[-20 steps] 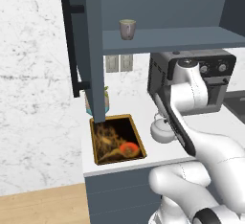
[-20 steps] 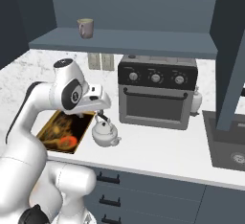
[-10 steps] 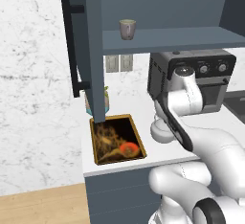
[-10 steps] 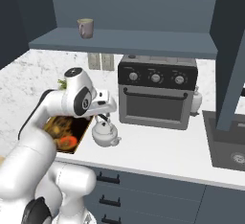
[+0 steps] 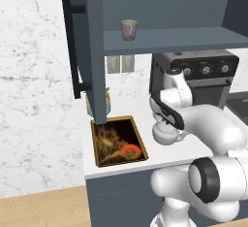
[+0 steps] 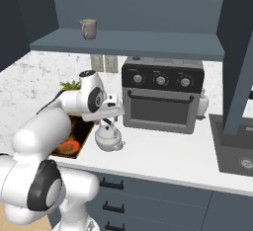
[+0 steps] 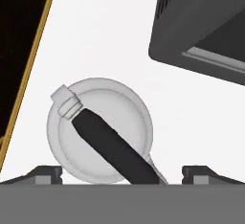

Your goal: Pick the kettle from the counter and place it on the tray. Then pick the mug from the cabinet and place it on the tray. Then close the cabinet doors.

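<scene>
One kettle (image 6: pixel 109 137) is present: squat, white and rounded, with a short spout and a thin dark handle arching over its top. It stands upright on the white counter (image 6: pixel 168 153), lower centre-left of the right base frame, between the tray (image 5: pixel 118 140) and the black toaster oven (image 6: pixel 162 94), just beside the tray and clear of the oven. One tray is counted, golden-brown rim around a dark base printed in yellow and orange, lying left of centre in the left base frame. One grey-green mug (image 5: pixel 129 29) stands on the cabinet (image 5: pixel 174 37) shelf, upper centre of that frame, to the right of a dark slate-blue door (image 5: pixel 92 46) that hangs open with its black bar handle showing. The gripper (image 6: pixel 106 121) sits directly above the kettle; in the hand view the kettle (image 7: pixel 100 131) fills the lower centre, its handle running diagonally from its ribbed mount at upper left toward the bottom edge. The two fingertips (image 7: pixel 44 174) rise at the lower corners, spread wide either side of the kettle body, with nothing held between them.
</scene>
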